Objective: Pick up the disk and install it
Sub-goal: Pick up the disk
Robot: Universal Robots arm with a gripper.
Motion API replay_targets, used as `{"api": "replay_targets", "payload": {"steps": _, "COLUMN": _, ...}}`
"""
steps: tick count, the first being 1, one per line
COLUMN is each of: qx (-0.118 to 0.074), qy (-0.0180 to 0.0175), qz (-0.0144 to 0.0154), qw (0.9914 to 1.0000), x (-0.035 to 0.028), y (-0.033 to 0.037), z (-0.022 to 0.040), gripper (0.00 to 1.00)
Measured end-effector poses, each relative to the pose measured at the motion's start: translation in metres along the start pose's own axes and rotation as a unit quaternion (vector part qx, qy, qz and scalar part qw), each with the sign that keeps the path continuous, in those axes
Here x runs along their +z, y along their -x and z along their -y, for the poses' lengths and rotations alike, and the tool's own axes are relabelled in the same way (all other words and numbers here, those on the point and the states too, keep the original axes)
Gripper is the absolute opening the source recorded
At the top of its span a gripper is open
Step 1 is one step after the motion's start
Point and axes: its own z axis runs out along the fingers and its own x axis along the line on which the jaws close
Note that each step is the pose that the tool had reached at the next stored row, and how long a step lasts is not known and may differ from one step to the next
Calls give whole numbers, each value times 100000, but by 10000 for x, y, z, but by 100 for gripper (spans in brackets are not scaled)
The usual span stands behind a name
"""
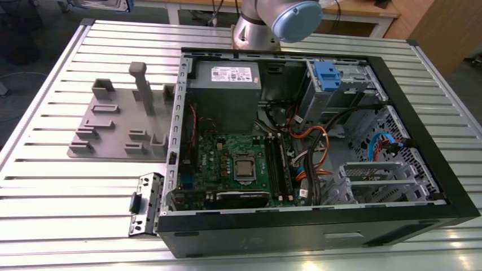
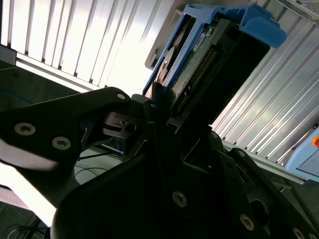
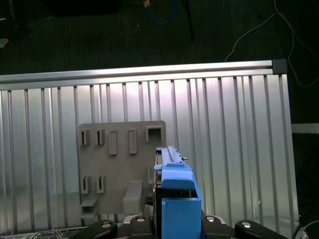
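In both wrist views my gripper point(image 2: 172, 112) is shut on the disk point(image 2: 199, 64), a flat drive framed by a bright blue plastic bracket point(image 2: 259, 25). In the first wrist view the disk point(image 3: 175, 184) stands edge-on between the black fingers point(image 3: 142, 220), held up in the air over the slatted metal table point(image 3: 239, 139) and high above the grey fixture plate point(image 3: 119, 169). The exterior view has the arm's grey and blue joint point(image 1: 275, 22) at the back edge of the table, behind the open computer case point(image 1: 301, 141).
The case lies on its side with the green motherboard point(image 1: 233, 164), the grey power supply point(image 1: 223, 84) and a grey drive cage with a blue latch point(image 1: 325, 73) exposed. On the exterior view's left, the grey fixture plate point(image 1: 113, 124) carries upright holders. A loose metal bracket point(image 1: 144, 203) lies near the case.
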Motion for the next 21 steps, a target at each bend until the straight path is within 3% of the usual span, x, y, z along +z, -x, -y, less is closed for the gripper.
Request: {"api": "replay_targets", "payload": {"steps": 21, "qx": 0, "qy": 3, "qz": -2, "qw": 100000, "x": -3, "y": -14, "z": 226, "gripper": 36}}
